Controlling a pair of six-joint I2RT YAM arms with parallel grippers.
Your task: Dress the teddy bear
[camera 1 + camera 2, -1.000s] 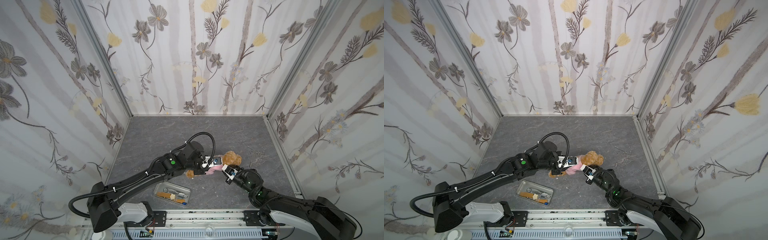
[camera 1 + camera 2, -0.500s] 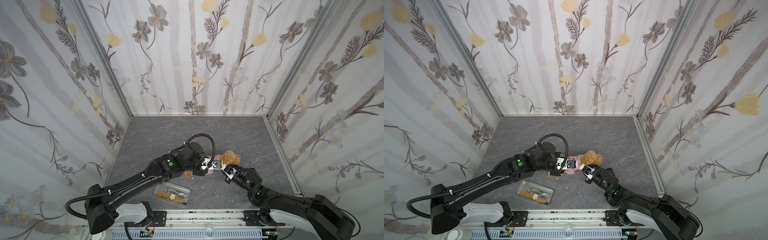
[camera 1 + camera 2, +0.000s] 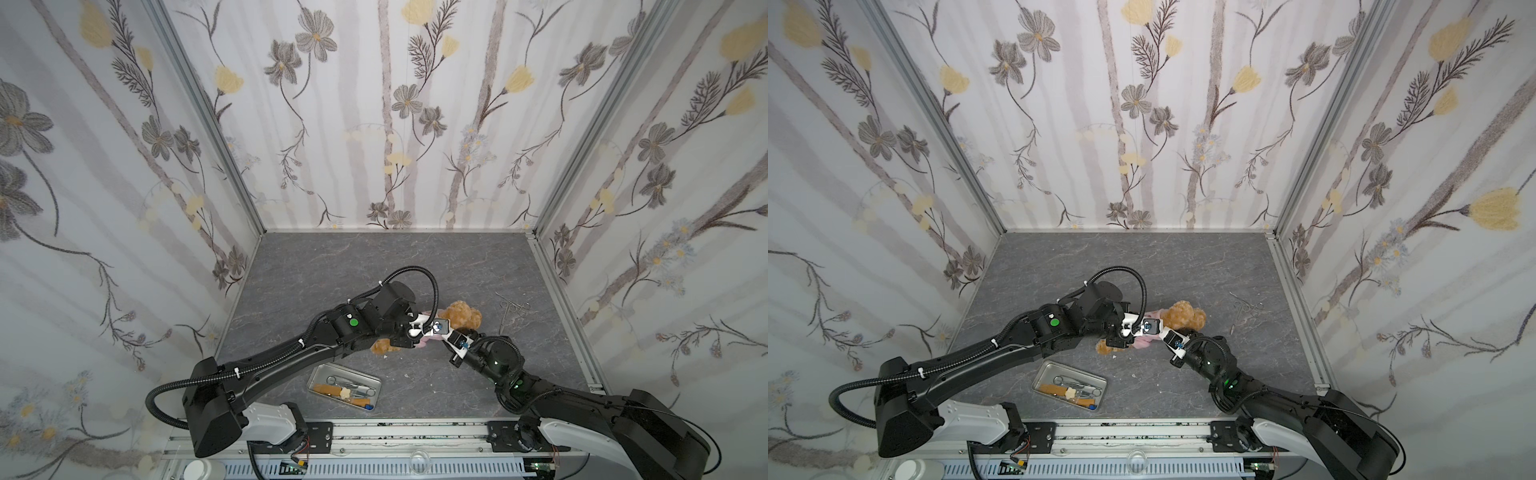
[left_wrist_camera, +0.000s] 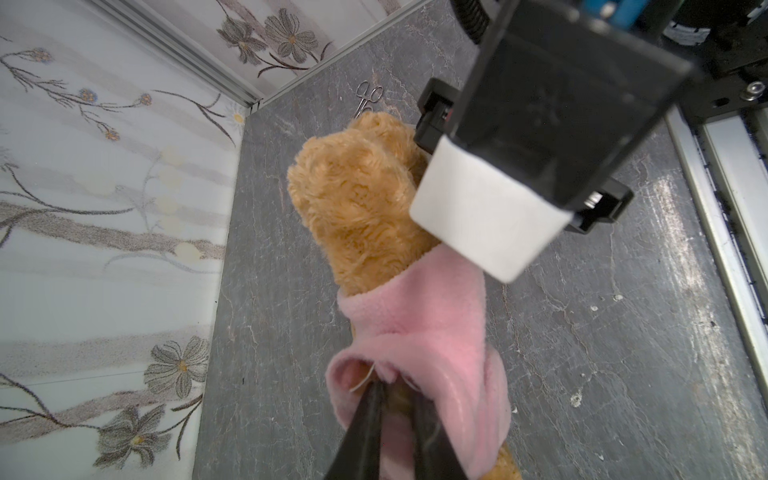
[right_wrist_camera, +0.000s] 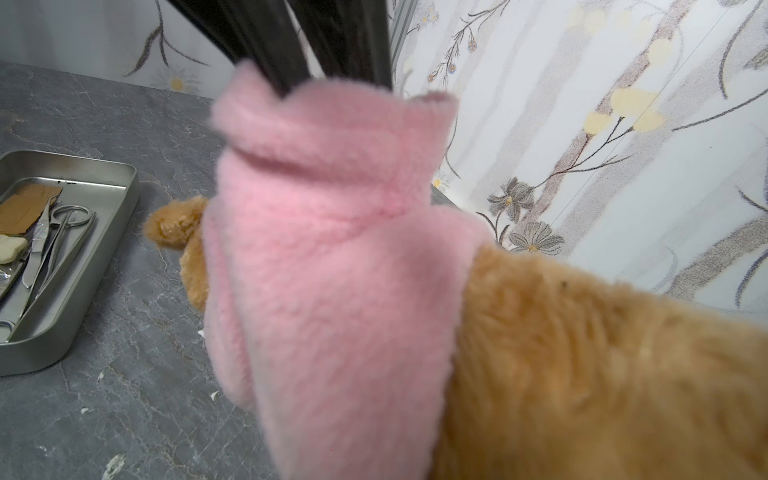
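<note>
The shaggy golden-brown teddy bear [image 3: 460, 315] has a pink shirt [image 4: 419, 328] bunched around its torso, head uncovered.

Left gripper [image 4: 395, 388] was crowded: teddy bear [image 3: 461, 313] and pink shirt [image 4: 419, 328] right at fingertips, right arm [image 3: 490, 361] close ahead, blocking the way. Metal tray [image 3: 345, 384] lay near, on base side. Forceps [image 3: 512, 307] lay beyond bear. Table [image 3: 374, 266] toward back wall was free.

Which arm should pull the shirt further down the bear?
Left, probably: the left claw pinches the lower edge of the pink shirt; the right claw sits by the head of the teddy bear, fingertips hidden.
</note>
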